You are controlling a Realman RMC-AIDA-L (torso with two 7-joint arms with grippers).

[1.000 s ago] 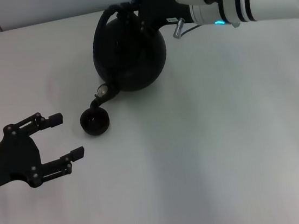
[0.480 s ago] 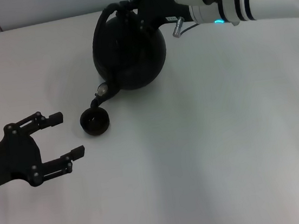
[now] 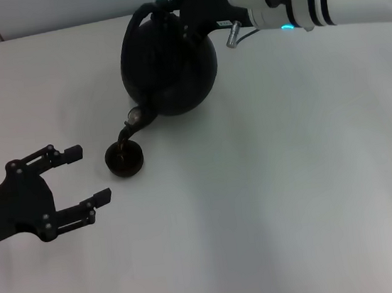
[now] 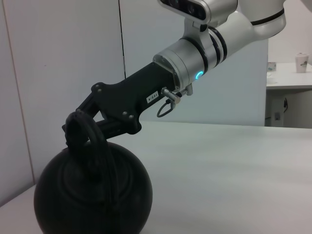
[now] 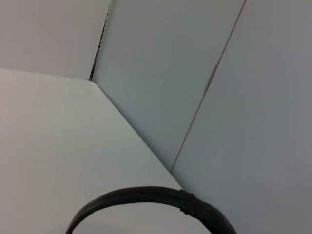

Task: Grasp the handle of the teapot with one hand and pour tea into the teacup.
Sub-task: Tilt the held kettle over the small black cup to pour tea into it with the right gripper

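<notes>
Your right pincer (image 3: 165, 13) is pinching the handle (image 3: 143, 15) of the one teapot (image 3: 169, 67), which is tipped with its spout down over the single teacup (image 3: 124, 159) on the desk (image 3: 293, 177). Your left pincer (image 3: 81, 176) hangs spread near the teacup, apart from it, gripping nothing. You have two pincers, one pot, one cup.

One teapot (image 3: 169, 64), one teacup (image 3: 124, 159), two hands.

My head camera looks down on the table (image 3: 274, 201); my left wrist views the teapot (image 4: 92, 195) sideways, sharing it; my right wrist sits close above its handle (image 5: 151, 197).
</notes>
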